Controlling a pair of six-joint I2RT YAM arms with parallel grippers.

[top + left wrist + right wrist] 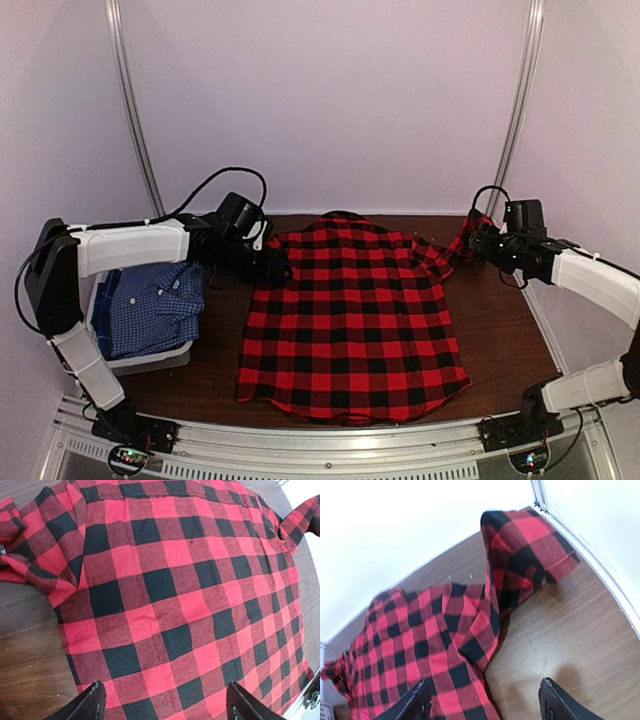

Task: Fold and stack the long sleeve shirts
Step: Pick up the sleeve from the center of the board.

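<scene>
The red-and-black plaid shirt (355, 315) lies spread flat across the middle of the frame on the brown table (500, 330), collar toward the top and hem toward the bottom edge. The sleeve on the right (455, 245) runs up and out toward the upper right, its cuff end bunched near the wall. The sleeve on the left (25, 565) is crumpled beside the shoulder. The left gripper (272, 266) sits at the shirt's upper-left edge. In the wrist view its fingers (90, 705) are spread wide over the cloth with nothing between them. The right gripper (478, 240) is just beside the raised cuff, its jaws likewise wide apart and empty. At the left of the frame the blue-and-white check shirt (150, 305) lies in a pale grey basket (150, 362).
</scene>
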